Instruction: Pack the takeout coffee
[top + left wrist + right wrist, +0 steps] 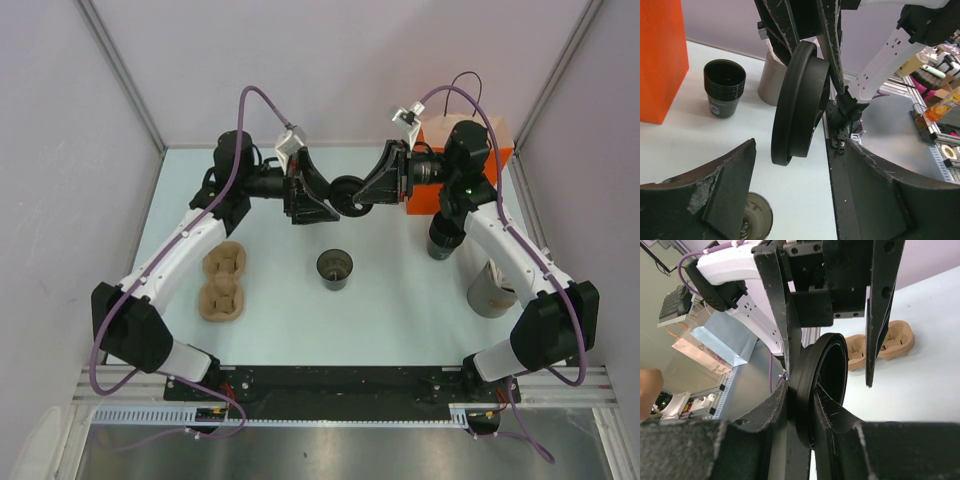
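The takeout coffee's open black cup point(335, 268) stands mid-table and shows at the bottom of the left wrist view point(754, 222). Its round black lid point(347, 193) hangs on edge in the air above and behind the cup. My right gripper point(368, 196) is shut on the lid's rim point(815, 385), one finger on each face. My left gripper point(318, 203) faces it from the left, open. The lid's lower edge point(800, 102) reaches just between the left fingertips, and I see no contact. In the right wrist view the left gripper's fingers point(880, 310) straddle the lid.
A stack of black cups point(441, 240) stands at the right beside an orange box point(465, 160). A grey tub point(490, 290) sits under the right arm. The brown pulp cup tray point(224, 280) lies at the left.
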{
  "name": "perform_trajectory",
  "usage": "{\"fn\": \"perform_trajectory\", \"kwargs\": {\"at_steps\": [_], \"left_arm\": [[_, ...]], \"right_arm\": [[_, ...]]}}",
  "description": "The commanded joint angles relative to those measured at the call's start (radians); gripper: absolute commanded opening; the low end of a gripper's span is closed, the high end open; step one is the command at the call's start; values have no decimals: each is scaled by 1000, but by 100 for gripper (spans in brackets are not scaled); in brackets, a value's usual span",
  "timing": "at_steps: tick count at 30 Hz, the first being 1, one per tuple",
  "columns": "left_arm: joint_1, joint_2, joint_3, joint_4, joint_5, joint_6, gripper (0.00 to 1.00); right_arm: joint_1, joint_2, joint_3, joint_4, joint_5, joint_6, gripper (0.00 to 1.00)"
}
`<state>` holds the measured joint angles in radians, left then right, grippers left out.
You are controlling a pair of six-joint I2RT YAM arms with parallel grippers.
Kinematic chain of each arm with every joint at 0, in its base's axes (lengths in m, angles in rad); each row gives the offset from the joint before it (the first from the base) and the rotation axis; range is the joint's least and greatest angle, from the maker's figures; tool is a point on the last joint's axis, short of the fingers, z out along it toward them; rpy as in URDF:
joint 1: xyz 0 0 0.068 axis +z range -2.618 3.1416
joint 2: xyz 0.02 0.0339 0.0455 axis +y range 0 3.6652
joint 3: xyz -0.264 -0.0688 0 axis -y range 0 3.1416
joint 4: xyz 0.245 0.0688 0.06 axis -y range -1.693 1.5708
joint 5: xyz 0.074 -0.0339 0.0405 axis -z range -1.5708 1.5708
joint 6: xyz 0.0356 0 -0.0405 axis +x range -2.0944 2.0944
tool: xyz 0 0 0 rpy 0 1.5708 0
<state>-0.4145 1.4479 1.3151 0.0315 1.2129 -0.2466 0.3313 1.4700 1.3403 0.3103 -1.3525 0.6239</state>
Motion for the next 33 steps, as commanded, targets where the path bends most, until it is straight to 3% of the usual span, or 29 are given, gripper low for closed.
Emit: {"fn": "perform_trajectory", "kwargs": {"at_steps": [1, 3, 7, 12, 21, 22, 23, 27, 29, 33], "left_arm": [[-24, 8, 7, 62, 34, -22, 74], [-30, 8, 9, 62, 34, -25, 71], [-33, 8, 12, 71, 31, -37, 56], [-35, 9, 13, 102, 27, -72, 51], [-38, 14, 10, 117, 23, -97, 22], [-40, 12, 10, 116, 23, -97, 19], [-38, 9, 12, 105, 22, -99, 18], [-38, 2, 32, -24, -6, -18, 17], [-38, 11, 64, -132, -16, 33, 16], [-38, 70, 168, -498, -70, 199, 13]], "right_arm": [[-12, 4, -3, 84, -10, 49, 16], [-17, 3, -9, 114, -5, 68, 16], [-21, 4, -26, 157, -2, 103, 15], [-23, 6, -39, 164, 4, 102, 16], [-31, 6, -43, 142, 12, 70, 19], [-35, 4, -43, 141, 12, 62, 22], [-55, 1, -43, 150, 16, 57, 32], [-162, -11, -36, 199, 10, 65, 57], [-214, -19, -23, 210, -3, 47, 71], [-323, -53, 0, 113, -8, -103, 84]]}}
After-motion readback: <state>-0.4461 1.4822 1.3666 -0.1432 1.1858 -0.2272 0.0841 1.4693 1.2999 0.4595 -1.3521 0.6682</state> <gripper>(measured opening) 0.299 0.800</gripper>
